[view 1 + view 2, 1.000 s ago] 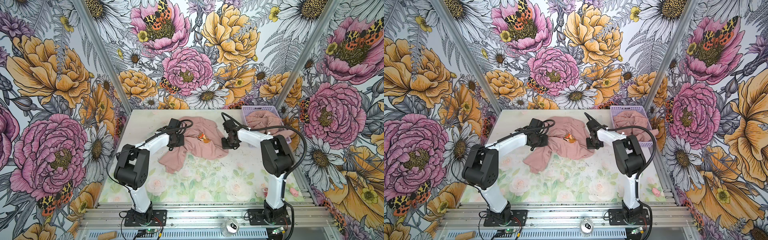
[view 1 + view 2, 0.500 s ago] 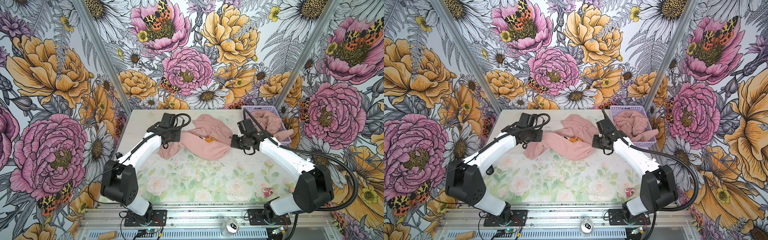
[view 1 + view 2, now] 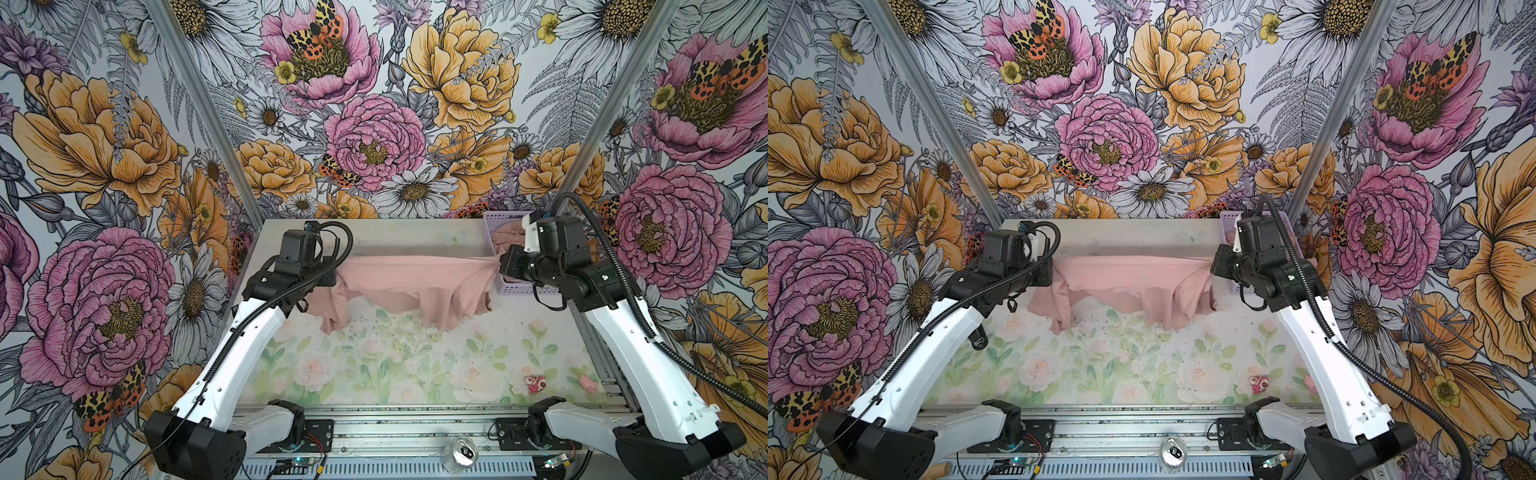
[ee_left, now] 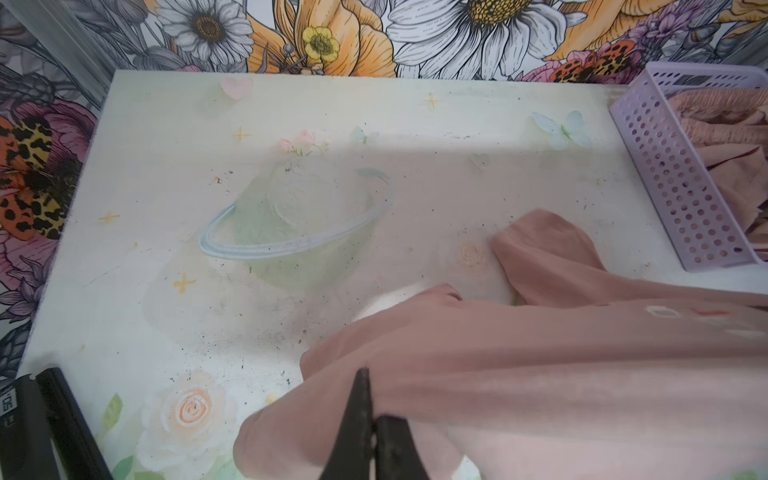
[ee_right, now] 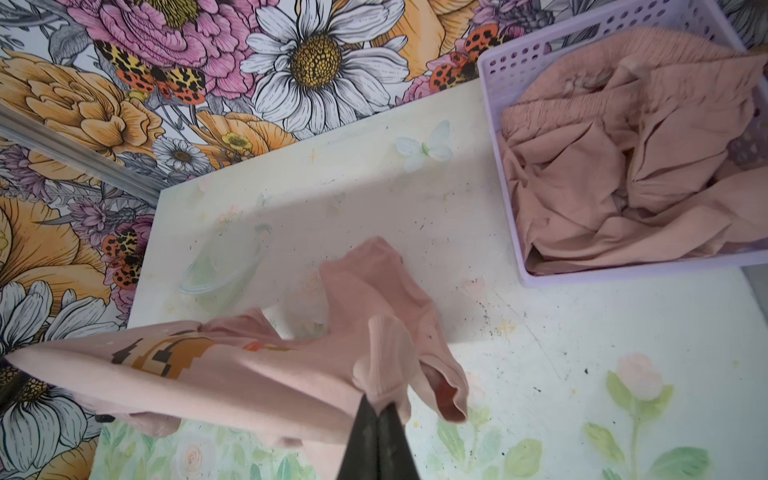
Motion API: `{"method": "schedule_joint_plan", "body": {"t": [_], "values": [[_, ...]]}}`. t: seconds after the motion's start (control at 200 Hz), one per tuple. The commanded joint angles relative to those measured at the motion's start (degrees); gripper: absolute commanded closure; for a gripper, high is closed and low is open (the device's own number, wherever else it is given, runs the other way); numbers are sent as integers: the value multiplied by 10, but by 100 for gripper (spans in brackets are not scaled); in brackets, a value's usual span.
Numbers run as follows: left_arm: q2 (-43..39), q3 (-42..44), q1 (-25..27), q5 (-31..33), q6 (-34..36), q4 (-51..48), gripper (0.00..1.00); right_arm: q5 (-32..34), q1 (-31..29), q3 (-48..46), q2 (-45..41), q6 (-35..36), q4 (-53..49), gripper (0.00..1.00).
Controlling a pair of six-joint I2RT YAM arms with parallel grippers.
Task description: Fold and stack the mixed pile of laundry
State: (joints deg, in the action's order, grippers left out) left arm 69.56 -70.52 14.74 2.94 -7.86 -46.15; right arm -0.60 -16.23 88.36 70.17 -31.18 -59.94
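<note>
I had the left gripper [image 4: 370, 399] pinched fully closed on one edge of the pink T-shirt [image 3: 411, 282]. The wrist view showed the black fingers [image 4: 357, 419] pressed together with cloth bunched at the tips. The right gripper [image 5: 376, 411] was the same, clamped tight on a gathered bit of the opposite edge.

In both top views the shirt hung stretched between the two grippers across the middle of the frame. Its top edge was pulled nearly straight from centre-left to centre-right, and the lower part sagged in folds that looked to reach the floral table [image 3: 395, 374]. The pixel print [image 5: 166, 357], in orange, black and tan, showed on the side facing the right wrist camera. Any lettering was too blurred to read.

The lavender basket [image 3: 505, 286] sat right of centre at the back of the table, just behind the right gripper and partly hidden by that arm. Dusty-pink garments [image 5: 623, 166] lay crumpled inside it, one showing a gathered elastic band. I couldn't tell how many pieces there were.

A small red-and-white object [image 3: 534, 383] and a small pink object [image 3: 586, 384] lay on the table at lower right, well apart from the shirt
</note>
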Motion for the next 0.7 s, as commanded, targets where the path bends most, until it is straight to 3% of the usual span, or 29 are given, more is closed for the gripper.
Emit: {"method": "schedule_joint_plan", "body": {"t": [0.0,0.22,0.29,0.38,0.535,0.575,0.695], "values": [[61,-16,-29,-22,18,39,100,42,24,35,93,50,49,100],[200,-25,-35,-48,40,66,100,13,40,138,314,98,85,100],[238,-21,-38,-53,37,74,100,7,40,161,360,96,80,75],[265,-19,-41,-42,29,77,100,-12,28,133,349,80,84,61],[271,-5,-48,-26,14,92,100,-53,-7,-10,276,41,103,56],[272,-3,-51,-25,11,93,91,-84,-16,-61,255,17,125,56],[276,-4,-53,-24,8,93,78,-144,-51,-185,216,-59,195,57]]}}
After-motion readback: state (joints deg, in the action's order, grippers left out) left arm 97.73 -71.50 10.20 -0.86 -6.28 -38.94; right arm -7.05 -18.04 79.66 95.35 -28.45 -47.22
